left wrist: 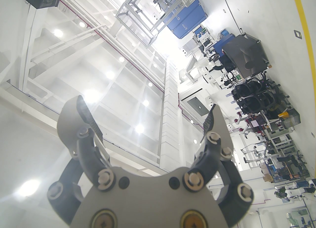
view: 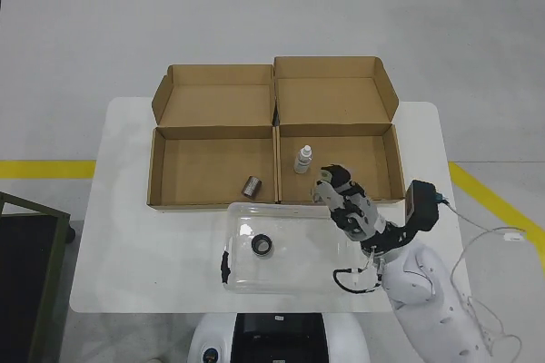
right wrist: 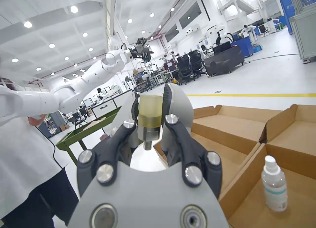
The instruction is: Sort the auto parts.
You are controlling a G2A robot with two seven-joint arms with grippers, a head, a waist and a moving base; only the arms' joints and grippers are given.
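**Transfer stage of the sorting task.** The right hand is clenched on a translucent yellowish cylinder with a steel hex base and threaded stud. It grips the pale upper section, and the stud points back toward the wrist. In the top view this hand hangs over the near wall of the right-side brown cardboard box, where that box meets the clear plastic bin.

A small clear spray bottle with a white cap stands upright in that box. A short dark metal cylinder lies in the left-side brown cardboard box, and a dark ring-shaped part lies in the bin. The left hand is released and empty, held high above the white counter and facing the ceiling.

Judged step: carrying a picked part to its box. The next move calls for choosing the box. The right one is where the hand already is and so seems likelier. The hand must then travel over that box's floor, lower inside the walls and let go, keeping clear of the shared wall.
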